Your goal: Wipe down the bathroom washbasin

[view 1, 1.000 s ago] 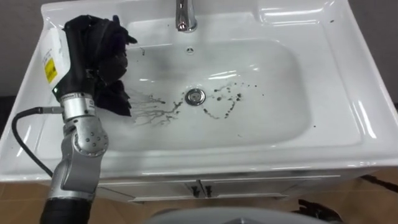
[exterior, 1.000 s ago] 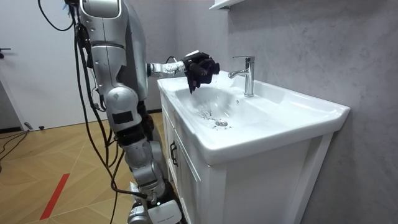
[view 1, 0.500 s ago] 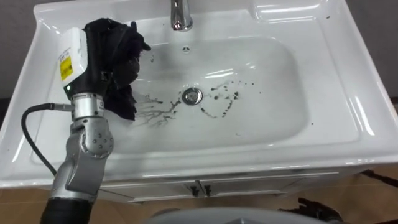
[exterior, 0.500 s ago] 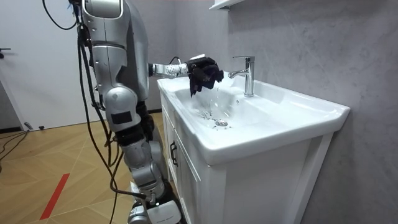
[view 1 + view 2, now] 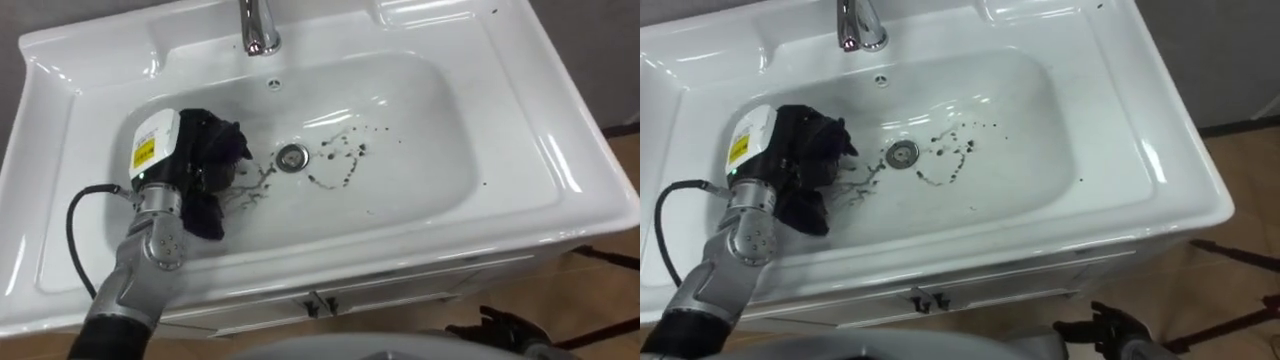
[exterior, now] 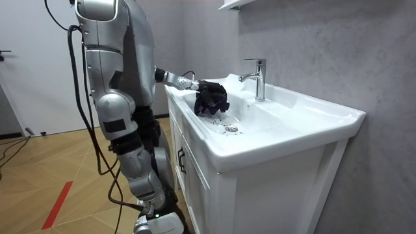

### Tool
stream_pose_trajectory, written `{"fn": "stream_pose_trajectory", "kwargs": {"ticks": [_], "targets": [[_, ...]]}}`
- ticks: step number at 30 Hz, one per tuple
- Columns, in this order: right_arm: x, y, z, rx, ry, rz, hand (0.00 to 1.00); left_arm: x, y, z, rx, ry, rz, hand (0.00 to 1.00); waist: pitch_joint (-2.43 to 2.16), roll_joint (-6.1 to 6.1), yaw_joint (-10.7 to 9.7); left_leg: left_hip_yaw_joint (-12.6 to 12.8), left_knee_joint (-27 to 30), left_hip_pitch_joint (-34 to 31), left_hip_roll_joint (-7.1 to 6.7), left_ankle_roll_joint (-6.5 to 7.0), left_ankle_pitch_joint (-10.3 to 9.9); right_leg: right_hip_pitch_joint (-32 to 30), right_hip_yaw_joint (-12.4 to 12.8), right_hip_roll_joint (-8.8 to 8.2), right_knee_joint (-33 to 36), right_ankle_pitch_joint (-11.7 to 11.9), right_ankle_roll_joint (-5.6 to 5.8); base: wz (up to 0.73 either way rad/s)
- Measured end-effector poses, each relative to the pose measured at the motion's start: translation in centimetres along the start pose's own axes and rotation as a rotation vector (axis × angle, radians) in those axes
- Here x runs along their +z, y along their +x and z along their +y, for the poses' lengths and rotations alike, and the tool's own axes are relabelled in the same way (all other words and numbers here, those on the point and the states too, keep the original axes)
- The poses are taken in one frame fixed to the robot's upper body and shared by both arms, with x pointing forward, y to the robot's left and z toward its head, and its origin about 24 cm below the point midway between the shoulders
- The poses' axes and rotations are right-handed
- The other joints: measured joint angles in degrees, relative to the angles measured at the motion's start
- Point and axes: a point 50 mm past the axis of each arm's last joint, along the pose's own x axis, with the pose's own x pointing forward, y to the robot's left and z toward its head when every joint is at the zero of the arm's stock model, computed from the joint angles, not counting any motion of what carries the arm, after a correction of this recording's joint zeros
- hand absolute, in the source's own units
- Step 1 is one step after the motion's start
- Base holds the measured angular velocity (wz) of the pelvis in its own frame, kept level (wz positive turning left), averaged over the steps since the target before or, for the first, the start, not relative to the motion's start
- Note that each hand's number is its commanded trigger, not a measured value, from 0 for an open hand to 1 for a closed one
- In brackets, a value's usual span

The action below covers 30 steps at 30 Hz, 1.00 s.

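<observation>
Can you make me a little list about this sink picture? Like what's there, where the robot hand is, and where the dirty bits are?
Place: white basin on a cabinet, tap at the back
Robot: stands at the front of the basin, left arm reaching in
Left robot hand: down in the bowl, left of the drain
Holding: dark cloth, bunched in its curled fingers
Dirty bits: dark marks right of the drain, thin streaks beside the cloth
Job: not finished

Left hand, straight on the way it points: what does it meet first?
Probably the basin floor at the dark streaks, short of the drain: the left hand, shut on the cloth, points down there. Depth unclear.
</observation>
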Motion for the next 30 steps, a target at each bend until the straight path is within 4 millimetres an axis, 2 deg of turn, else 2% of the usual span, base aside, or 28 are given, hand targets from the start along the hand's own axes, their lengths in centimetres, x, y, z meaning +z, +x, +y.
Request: {"fn": "stream_pose_trajectory", "kwargs": {"ticks": [11,19,27,28,30], "targets": [[-0.9,-0.5,-1.6,-0.079,-0.039,0.025,0.0,-0.5,0.7,-0.2,-0.042,0.015,0.022,1.0,0.04,1.4,-0.81,0.26,-0.45,0.78,0.06,-0.05,0.06,0.14,0.22,0.04,0.03,-0.01,0.0,-0.01],[-0.7,-0.5,-1.8,-0.119,-0.062,0.022,0.0,-1.1,1.2,-0.6,-0.065,0.025,0.053,1.0,0.51,0.5,-0.95,0.87,-0.7,0.58,0.04,-0.09,0.47,-0.53,1.05,0.0,-0.04,-0.08,-0.03,-0.04],[-0.4,-0.5,-2.1,-0.143,-0.032,0.005,0.0,-3.4,0.5,-2.1,-0.139,0.045,0.144,1.0,0.01,-0.61,-1.43,1.36,-0.64,-0.52,0.21,-0.09,0.47,-1.41,1.3,0.03,0.23,-0.04,-0.06,-0.03],[-0.4,-0.5,-2.2,-0.15,-0.021,0.004,0.0,-3.3,0.6,-2.1,-0.139,0.044,0.142,1.0,-0.03,-0.58,-1.5,1.36,-0.61,-0.56,0.24,-0.09,0.47,-1.48,1.3,0.04,0.33,-0.04,-0.06,0.0],[-0.3,-0.6,-2.4,-0.17,-0.002,0.0,0.0,-3.5,0.5,-2.3,-0.147,0.045,0.15,1.0,-0.43,0.0,-1.38,1.57,-0.65,-0.51,0.38,-0.08,0.47,-1.96,1.36,0.05,1.13,-0.04,-0.06,-0.05]]}}
